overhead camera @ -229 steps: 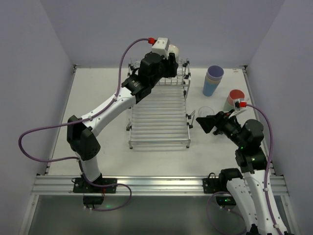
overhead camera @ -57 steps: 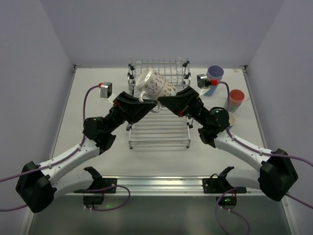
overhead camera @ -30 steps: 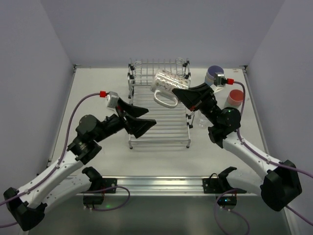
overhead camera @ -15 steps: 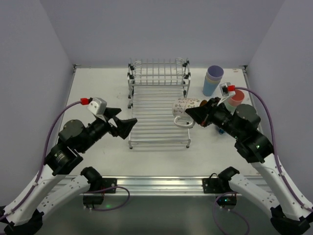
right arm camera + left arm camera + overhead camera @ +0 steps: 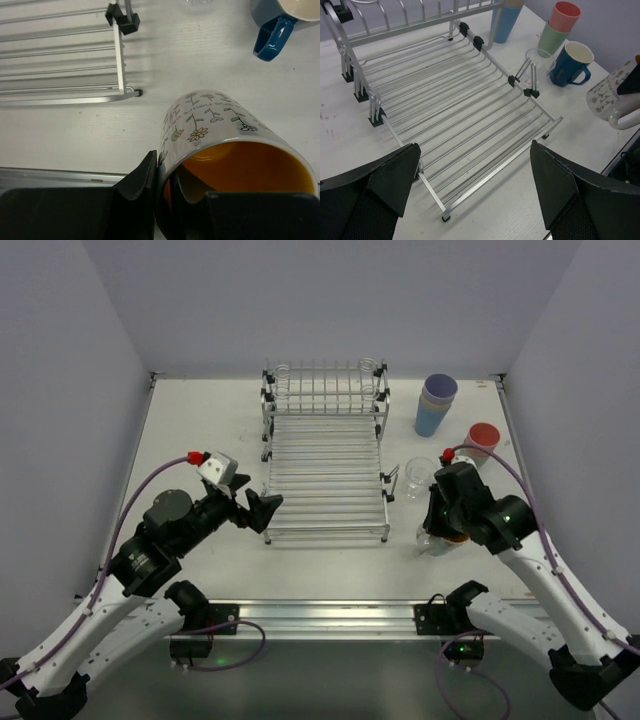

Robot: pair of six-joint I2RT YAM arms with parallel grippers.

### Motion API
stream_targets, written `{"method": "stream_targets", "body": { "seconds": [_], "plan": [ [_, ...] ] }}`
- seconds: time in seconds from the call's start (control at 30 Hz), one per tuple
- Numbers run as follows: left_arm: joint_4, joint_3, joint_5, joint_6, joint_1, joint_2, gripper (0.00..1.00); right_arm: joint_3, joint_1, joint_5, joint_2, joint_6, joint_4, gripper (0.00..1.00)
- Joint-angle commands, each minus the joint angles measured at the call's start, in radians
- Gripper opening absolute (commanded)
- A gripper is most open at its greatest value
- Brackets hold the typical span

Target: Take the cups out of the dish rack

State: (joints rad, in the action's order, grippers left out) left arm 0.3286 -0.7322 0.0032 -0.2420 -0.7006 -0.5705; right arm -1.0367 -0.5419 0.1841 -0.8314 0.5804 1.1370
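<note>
Beside the dish rack [image 5: 60,65], right gripper [image 5: 163,172] clamps flowered mug [image 5: 210,122]

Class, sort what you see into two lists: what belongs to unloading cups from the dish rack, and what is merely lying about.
Job in hand:
silver wire dish rack; white flowered mug in the right gripper; glossy dark-blue mug; blue-and-lavender tumbler stack; pink-in-green tumbler pair; clear cup.

Lying about:
purple cables; aluminium rail at the near edge.

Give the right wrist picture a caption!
Right fingers pinch a flowered mug by its rim, dish rack corner nearby.
</note>
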Motion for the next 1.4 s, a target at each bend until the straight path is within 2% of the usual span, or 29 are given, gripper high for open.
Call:
{"method": "stream_targets", "body": {
  "seconds": [0.0, 0.27, 0.47, 0.83, 0.87, 0.9, 0.97, 1.0, 1.13, 1.23, 1.27, 1.37],
  "plan": [
    [-0.013, 0.005, -0.034, 0.029, 0.006, 0.032, 1.0, 0.035, 0.002, 0.032, -0.073, -0.008, -0.121, 0.0],
    [-0.002, 0.007, -0.054, 0.027, 0.007, 0.035, 1.0, 0.053, 0.0, 0.025, -0.279, -0.057, -0.286, 0.0],
    [-0.003, 0.008, -0.068, 0.026, 0.01, 0.027, 1.0, 0.101, 0.002, 0.04, -0.362, -0.063, -0.374, 0.0],
    [-0.002, 0.007, -0.095, 0.029, 0.021, -0.008, 1.0, 0.184, 0.022, 0.045, -0.39, -0.039, -0.456, 0.0],
    [0.0, 0.007, -0.097, 0.027, 0.023, -0.009, 1.0, 0.187, 0.022, 0.043, -0.387, -0.033, -0.456, 0.05],
    [-0.002, 0.007, -0.1, 0.029, 0.023, -0.009, 1.0, 0.196, 0.022, 0.038, -0.38, -0.03, -0.456, 0.19],
    [-0.002, 0.007, -0.108, 0.029, 0.024, -0.012, 1.0, 0.207, 0.022, 0.041, -0.358, -0.013, -0.454, 0.35],
    [-0.002, 0.007, -0.111, 0.027, 0.027, -0.014, 1.0, 0.214, 0.022, 0.041, -0.347, -0.01, -0.454, 0.51],
    [-0.003, 0.007, -0.126, 0.029, 0.033, -0.028, 1.0, 0.192, 0.022, 0.089, -0.279, -0.01, -0.41, 0.78],
    [-0.003, 0.002, -0.15, 0.03, 0.038, -0.041, 1.0, 0.147, 0.022, 0.11, -0.192, -0.027, -0.365, 0.91],
    [-0.002, -0.001, -0.158, 0.03, 0.038, -0.043, 1.0, 0.135, 0.022, 0.112, -0.137, -0.031, -0.359, 0.99],
    [-0.003, -0.018, -0.193, 0.029, 0.038, -0.055, 1.0, 0.084, 0.02, 0.1, -0.042, -0.077, -0.379, 0.99]
  ]
}}
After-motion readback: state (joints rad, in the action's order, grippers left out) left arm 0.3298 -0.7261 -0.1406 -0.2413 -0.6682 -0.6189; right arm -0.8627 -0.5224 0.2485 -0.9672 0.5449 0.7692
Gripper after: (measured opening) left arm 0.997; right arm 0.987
